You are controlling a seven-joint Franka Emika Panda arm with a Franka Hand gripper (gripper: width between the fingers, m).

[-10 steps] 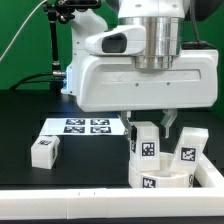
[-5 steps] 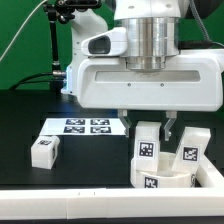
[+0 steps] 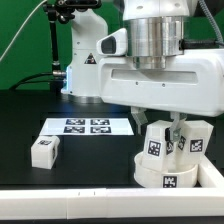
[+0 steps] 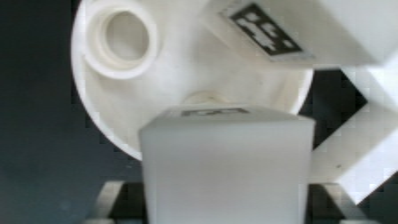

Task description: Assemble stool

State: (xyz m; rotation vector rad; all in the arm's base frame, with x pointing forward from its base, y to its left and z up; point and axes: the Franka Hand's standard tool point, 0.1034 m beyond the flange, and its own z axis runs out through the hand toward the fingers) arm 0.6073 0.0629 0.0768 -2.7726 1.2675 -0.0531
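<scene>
The round white seat stands at the exterior view's right, against the front rail. One white tagged leg stands upright in it. My gripper is shut on this leg from above. A second leg stands in the seat just beyond it, to the right. A third leg lies loose on the black table at the left. In the wrist view the held leg fills the space between the fingers of my gripper, over the seat with an open socket.
The marker board lies flat behind the loose leg. A long white rail runs along the front edge and another on the right. A white stand rises at the back.
My hand has turned and shifted slightly right with the leg in it. The seat and the second leg have turned with it and sit a little further right.
</scene>
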